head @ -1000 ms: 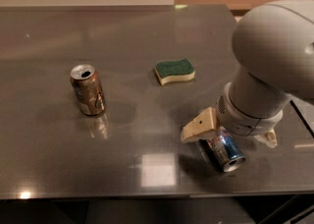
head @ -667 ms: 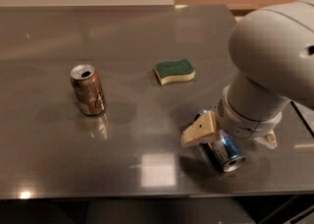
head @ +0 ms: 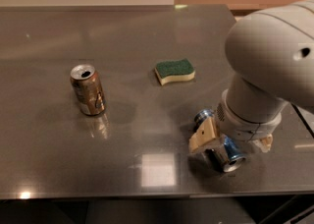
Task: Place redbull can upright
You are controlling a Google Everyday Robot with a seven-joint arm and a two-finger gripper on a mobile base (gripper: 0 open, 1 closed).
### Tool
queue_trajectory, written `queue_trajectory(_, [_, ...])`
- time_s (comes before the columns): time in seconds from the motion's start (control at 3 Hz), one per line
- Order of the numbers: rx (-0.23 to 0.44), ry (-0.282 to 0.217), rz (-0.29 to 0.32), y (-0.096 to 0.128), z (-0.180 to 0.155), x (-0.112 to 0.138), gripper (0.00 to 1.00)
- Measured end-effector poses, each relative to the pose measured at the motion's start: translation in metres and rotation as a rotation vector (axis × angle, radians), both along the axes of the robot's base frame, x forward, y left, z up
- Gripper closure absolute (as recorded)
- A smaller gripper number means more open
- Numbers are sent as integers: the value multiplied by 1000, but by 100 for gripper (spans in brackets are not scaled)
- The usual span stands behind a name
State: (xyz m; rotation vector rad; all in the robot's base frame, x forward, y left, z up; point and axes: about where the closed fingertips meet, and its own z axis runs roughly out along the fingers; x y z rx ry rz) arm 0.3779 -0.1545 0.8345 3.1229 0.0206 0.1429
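The redbull can (head: 224,153) lies on its side on the steel table (head: 147,120) at the front right. It is blue and silver, with one silver end toward the front and the other end (head: 202,118) pointing back left. My gripper (head: 234,141) is down over it, with a tan finger (head: 204,137) on its left side and the other finger (head: 265,143) showing to the right. The fingers stand wider than the can. The left finger hides the can's middle.
A wider brown-gold can (head: 88,89) stands upright at the left. A green-and-yellow sponge (head: 174,71) lies mid-table behind the gripper. The table's front edge (head: 147,194) runs close below the can, and its right edge (head: 301,120) is near.
The gripper has come down a little over the lying can. The can's back left end now shows past the finger. The other can and the sponge have not moved.
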Motion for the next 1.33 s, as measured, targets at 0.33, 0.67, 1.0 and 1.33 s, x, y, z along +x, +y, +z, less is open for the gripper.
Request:
queue_trajectory(0.33, [-10,7,16,-2,-1,1,39])
queue_trajectory(0.67, [-18,9,30,-4,-3,5,64])
queue_trajectory(1.0, [-14,11,8,-4,5,11,87])
queue_trajectory(1.33, [16,37,-66,1,27,19,100])
